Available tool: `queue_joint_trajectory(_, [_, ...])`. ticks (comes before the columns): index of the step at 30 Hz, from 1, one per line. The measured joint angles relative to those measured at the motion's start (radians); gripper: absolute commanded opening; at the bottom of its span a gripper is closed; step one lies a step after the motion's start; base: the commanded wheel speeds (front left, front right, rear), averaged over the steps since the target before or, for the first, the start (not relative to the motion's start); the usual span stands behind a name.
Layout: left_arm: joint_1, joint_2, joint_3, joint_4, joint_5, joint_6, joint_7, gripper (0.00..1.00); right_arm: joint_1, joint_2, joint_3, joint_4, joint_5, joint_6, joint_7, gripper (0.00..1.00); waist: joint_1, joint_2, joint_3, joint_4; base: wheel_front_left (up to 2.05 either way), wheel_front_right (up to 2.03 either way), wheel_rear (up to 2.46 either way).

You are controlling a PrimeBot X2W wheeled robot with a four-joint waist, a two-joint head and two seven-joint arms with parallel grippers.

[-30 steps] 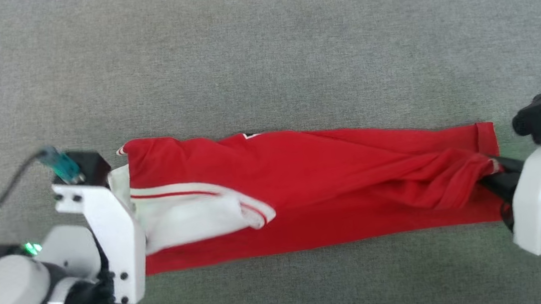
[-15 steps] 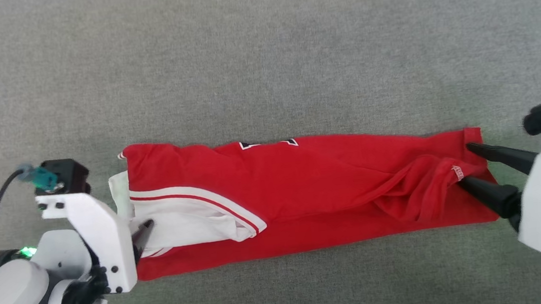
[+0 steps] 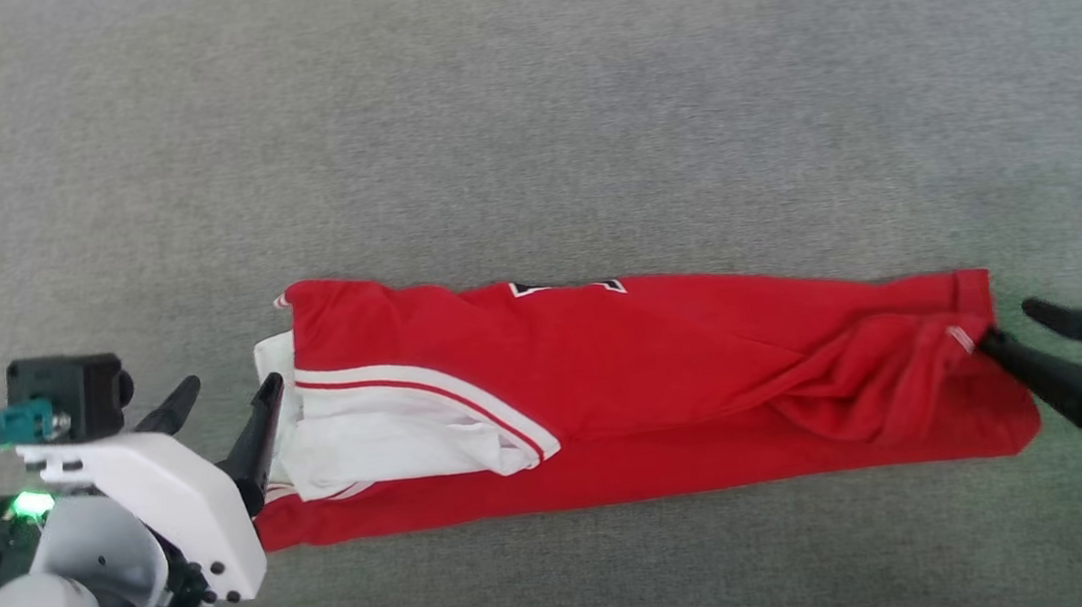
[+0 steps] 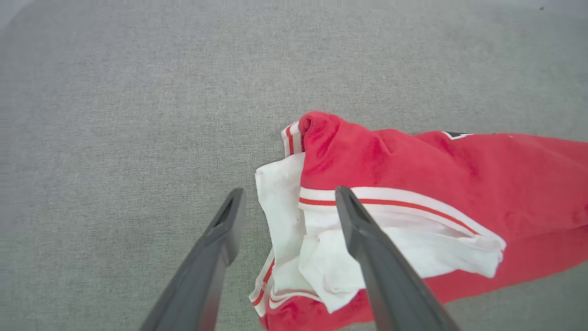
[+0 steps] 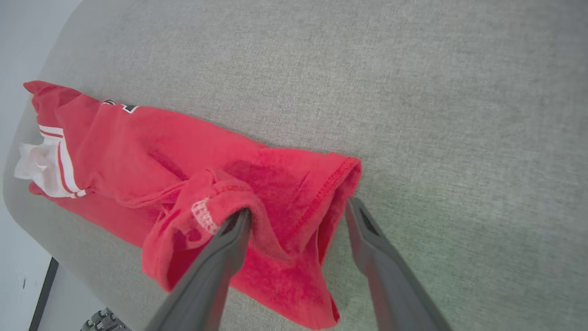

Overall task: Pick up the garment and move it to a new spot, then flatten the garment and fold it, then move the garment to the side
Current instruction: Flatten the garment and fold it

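Head view: red jersey is laid as a long folded band on the grey worktop. Left end effector and right end effector are spread, released, at its ends.

The tabletop was grey, woven in texture and evenly lit. Its rounded corner showed at the head view's upper left. A pale surface lay beyond its left edge in the right wrist view.

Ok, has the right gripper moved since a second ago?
Yes. Judged against the garment, the right gripper has opened and backed off rightward. It was clamped on the cloth's right end; now one fingertip sits at that edge, the other clear of it.
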Motion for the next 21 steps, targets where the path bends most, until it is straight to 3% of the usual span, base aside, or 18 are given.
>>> queue_joint_trajectory(21, [0.169, -0.106, 0.071, 0.063, 0.068, -0.012, -0.397, 1.0, 0.05, 0.123, -0.168, -0.051, -0.108, 0.0, 0.284, 1.0, 0.0, 0.0, 0.012, 0.054, 0.0, 0.0, 0.0])
